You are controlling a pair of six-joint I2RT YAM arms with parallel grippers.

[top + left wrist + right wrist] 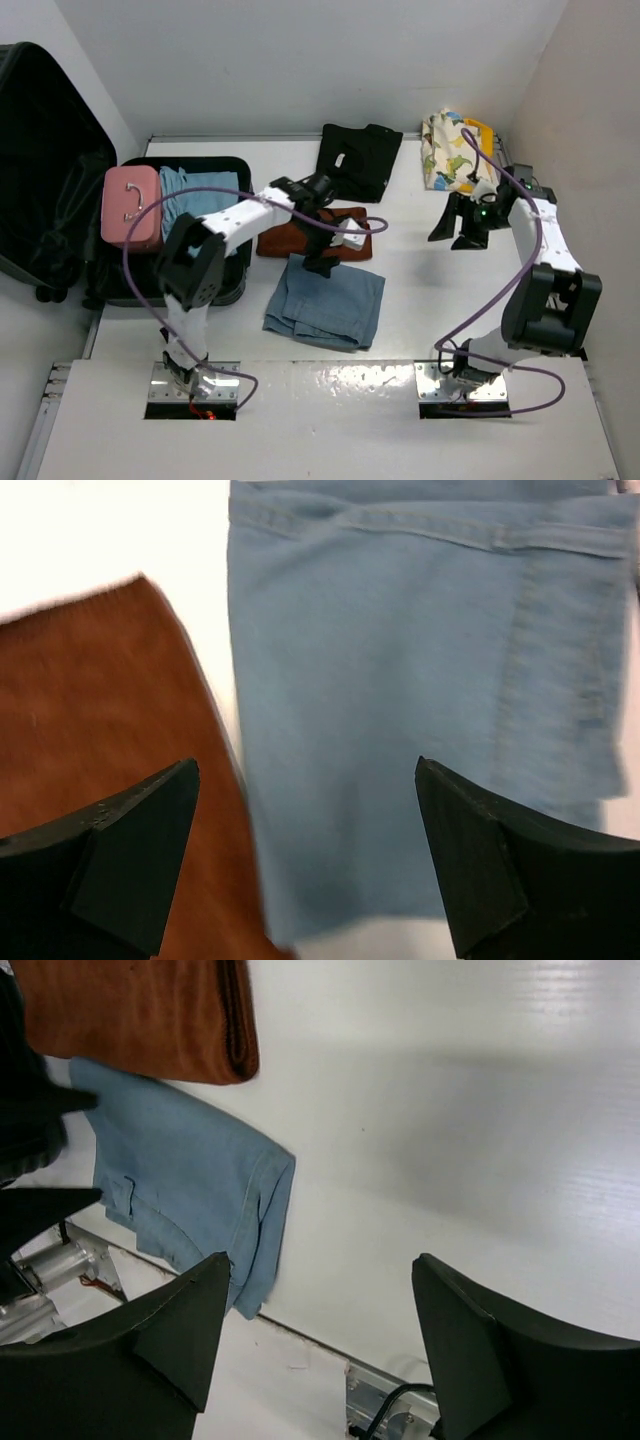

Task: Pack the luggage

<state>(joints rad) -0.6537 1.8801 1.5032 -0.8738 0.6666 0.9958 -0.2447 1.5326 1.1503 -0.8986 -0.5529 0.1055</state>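
The luggage, a big black suitcase, lies open at the far left. In its base are a pink vanity case and a light-blue folded garment. My left gripper is open and empty. It hovers over the seam between a rust-brown towel and folded blue jeans. In the left wrist view the towel lies left and the jeans fill the space between the fingers of the gripper. My right gripper is open and empty above bare table at the right, as its wrist view shows.
A black folded garment lies at the back centre. A yellow patterned cloth sits at the back right corner. White walls close the table at the back and right. The right wrist view shows the towel, the jeans and the table's near edge.
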